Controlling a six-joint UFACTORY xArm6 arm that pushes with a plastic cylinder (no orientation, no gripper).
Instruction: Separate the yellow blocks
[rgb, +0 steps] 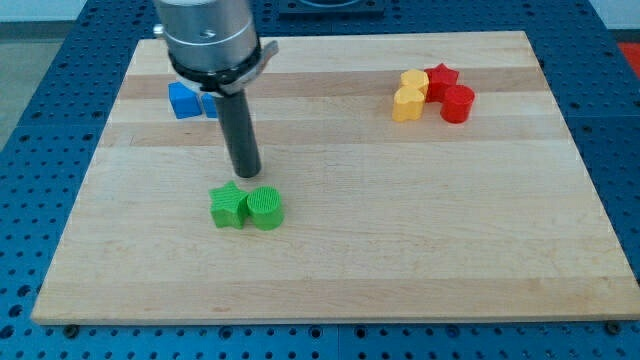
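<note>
Two yellow blocks touch each other at the view's upper right: one (412, 82) at the top and one (407, 104) just below it. A red star block (441, 78) and a red cylinder (457, 103) sit against their right side. My tip (247, 174) is far to the left of them, near the board's middle left. It stands just above a green star block (229, 205) and a green cylinder (266, 208), which sit side by side.
Two blue blocks (184, 100) lie at the view's upper left, partly hidden behind the arm's body (208, 40). The wooden board (400, 250) rests on a blue perforated table.
</note>
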